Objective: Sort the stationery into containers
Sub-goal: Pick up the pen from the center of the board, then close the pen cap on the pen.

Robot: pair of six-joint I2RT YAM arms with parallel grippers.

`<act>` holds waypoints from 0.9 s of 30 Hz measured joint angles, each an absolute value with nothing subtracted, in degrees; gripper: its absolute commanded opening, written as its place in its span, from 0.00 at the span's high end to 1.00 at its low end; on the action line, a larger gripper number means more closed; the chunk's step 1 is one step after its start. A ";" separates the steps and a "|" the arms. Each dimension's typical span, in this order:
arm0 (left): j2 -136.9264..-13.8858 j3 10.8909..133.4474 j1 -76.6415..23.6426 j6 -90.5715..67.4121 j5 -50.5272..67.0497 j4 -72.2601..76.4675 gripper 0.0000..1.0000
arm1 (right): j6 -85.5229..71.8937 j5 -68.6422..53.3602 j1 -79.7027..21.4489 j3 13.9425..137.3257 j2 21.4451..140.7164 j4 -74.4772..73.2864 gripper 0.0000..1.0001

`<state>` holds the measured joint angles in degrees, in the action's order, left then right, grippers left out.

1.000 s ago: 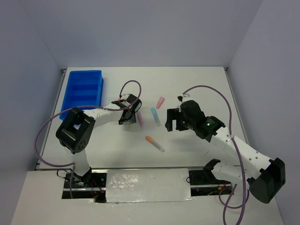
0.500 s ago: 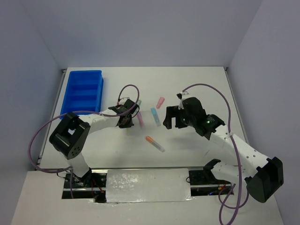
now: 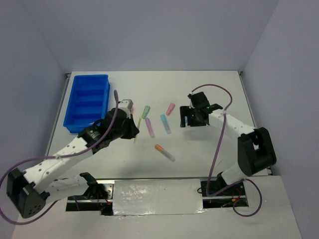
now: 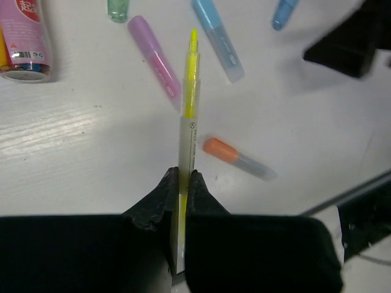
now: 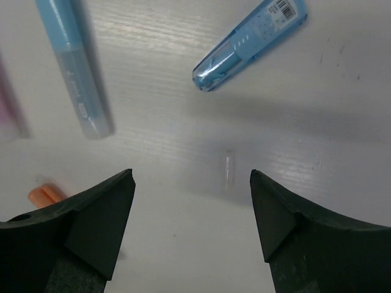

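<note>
The yellow pen (image 4: 188, 134) is thin, its barrel translucent.

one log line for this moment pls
left pincer: shut on yellow pen | right pincer: open, empty, above table | orange marker: on table

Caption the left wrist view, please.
Left fingers clamp a thin yellow pen over the table, a purple marker and an orange marker beyond.

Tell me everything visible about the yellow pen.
The yellow pen is thin and straight, with a clear plastic-looking barrel, a yellow core and a bare yellow tip. The left gripper is shut on its rear part, so it sticks out past the black fingers, tip foremost. It is held clear of the table.
</note>
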<state>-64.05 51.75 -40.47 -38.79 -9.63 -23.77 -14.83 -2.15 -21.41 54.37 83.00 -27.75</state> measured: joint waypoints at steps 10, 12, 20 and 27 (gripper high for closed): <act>-43.38 50.72 -40.60 -31.77 -1.54 -34.57 1.00 | -13.61 0.95 -20.23 57.06 94.72 -28.49 0.43; -41.36 50.70 -40.60 -31.16 -0.86 -35.27 1.00 | -13.65 0.86 -20.23 56.82 94.85 -28.29 0.44; -39.75 50.24 -40.58 -29.91 0.56 -35.31 1.00 | -14.94 1.43 -20.23 53.98 94.87 -27.44 0.52; -41.34 49.76 -40.60 -29.91 0.80 -35.62 1.00 | -15.31 2.39 -19.90 54.00 95.20 -27.44 0.72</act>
<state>-41.34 49.76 -40.60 -29.91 0.80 -35.62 -15.31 2.39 -19.90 54.00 95.20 -27.44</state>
